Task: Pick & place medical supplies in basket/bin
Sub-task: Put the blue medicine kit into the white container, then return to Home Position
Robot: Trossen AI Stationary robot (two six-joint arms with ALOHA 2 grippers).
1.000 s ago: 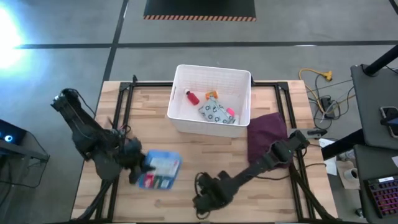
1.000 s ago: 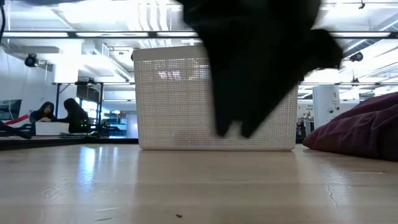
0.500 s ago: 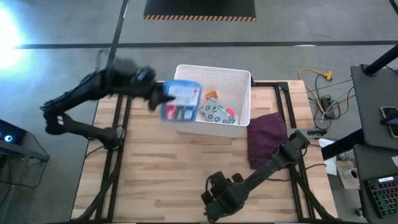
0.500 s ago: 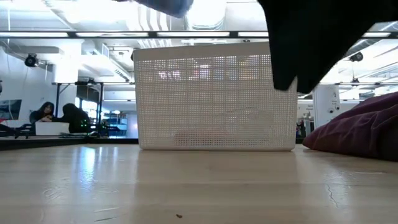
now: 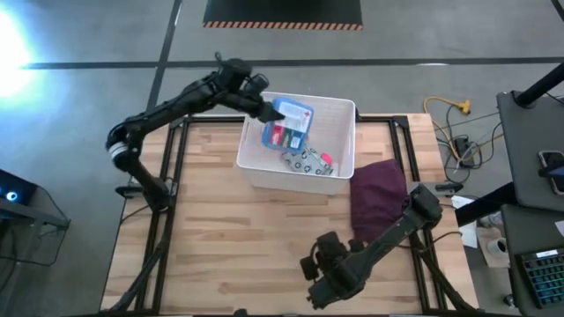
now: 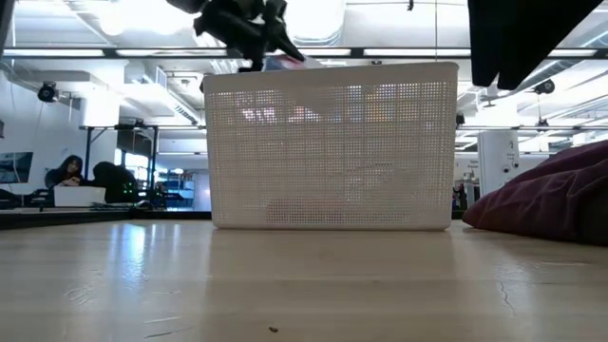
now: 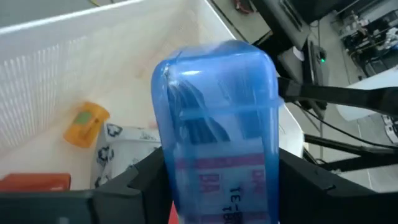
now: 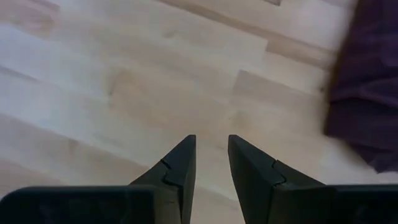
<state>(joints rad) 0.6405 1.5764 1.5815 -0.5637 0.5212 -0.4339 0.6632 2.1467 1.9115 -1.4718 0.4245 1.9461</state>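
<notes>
The left gripper grips the blue first-aid box above the white basket; the right gripper hovers over the table, its 2 fingers slightly parted and empty.

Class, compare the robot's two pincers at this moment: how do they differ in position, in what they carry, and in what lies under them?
Position: the left pincer reaches over the white basket at the table's far side; the right pincer hangs near the table's front edge.
Load: the left pincer grips the blue first-aid box; the right pincer holds nothing, its fingers nearly together.
Below: supplies under the left pincer; bare wooden table under the right.
Both are dark and two-fingered.
</notes>
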